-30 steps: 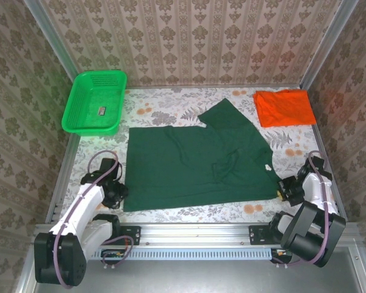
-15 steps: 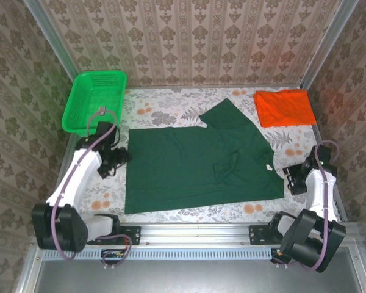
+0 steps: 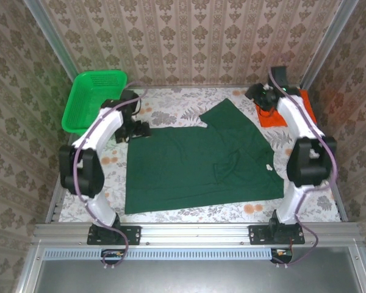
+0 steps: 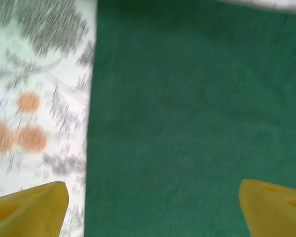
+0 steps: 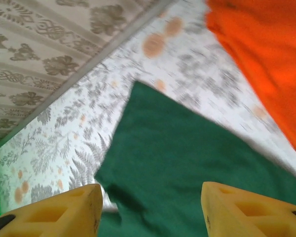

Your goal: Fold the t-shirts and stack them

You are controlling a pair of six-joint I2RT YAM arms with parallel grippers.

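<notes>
I see the green shirt (image 3: 195, 165) spread flat across the middle of the tabletop (image 3: 171, 110), with the orange shirt (image 3: 272, 118) lying in its far right corner. My left end effector (image 4: 153, 207) hangs over the green shirt's far left edge, fingers wide and empty. My right end effector (image 5: 150, 207) hovers near the far right corner, above the gap between the two shirts, jaws apart and holding nothing.

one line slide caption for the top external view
Left arm and right arm reach toward the far edge of a spread dark green t-shirt; orange t-shirt far right, green basket far left.
</notes>
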